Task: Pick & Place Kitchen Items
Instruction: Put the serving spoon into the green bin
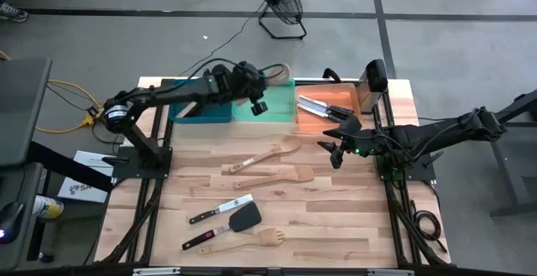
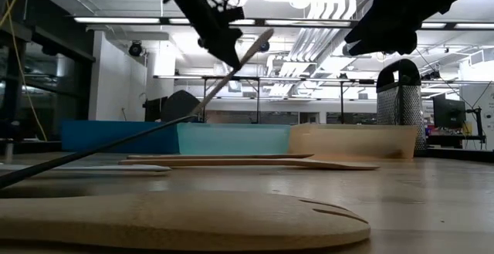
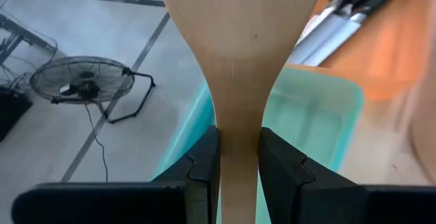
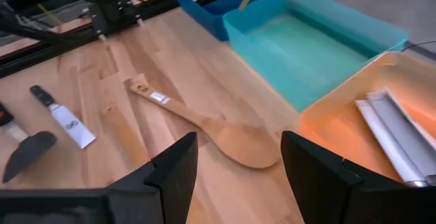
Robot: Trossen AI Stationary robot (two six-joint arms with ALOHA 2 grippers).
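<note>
My left gripper (image 1: 258, 91) hangs over the green bin (image 1: 267, 108) at the table's far side, shut on a pale wooden slotted spatula (image 3: 238, 54). My right gripper (image 1: 337, 146) hovers open above the table, near the orange bin (image 1: 331, 115), with nothing between its fingers (image 4: 178, 173). Steel knives (image 1: 315, 105) lie in the orange bin. A wooden spoon (image 1: 273, 153) and a wooden spatula (image 1: 277, 175) lie flat mid-table. A white-bladed knife (image 1: 220, 210), a black turner (image 1: 241, 219) and a wooden fork (image 1: 249, 237) lie nearer the front. My left gripper pinches the spatula's handle by its two narrow edges (image 3: 238, 146), just behind where it widens into the head. The fingers lie along the handle, and the slotted head (image 3: 238, 6) juts out past them. The spatula is lifted clear over the green bin (image 3: 310, 118).
A blue bin (image 1: 200, 110) stands left of the green one, along the far edge. A steel grater (image 1: 374, 81) stands at the far right corner. A floor fan (image 1: 278, 3) sits beyond the table. Bare wood shows at the table's near right.
</note>
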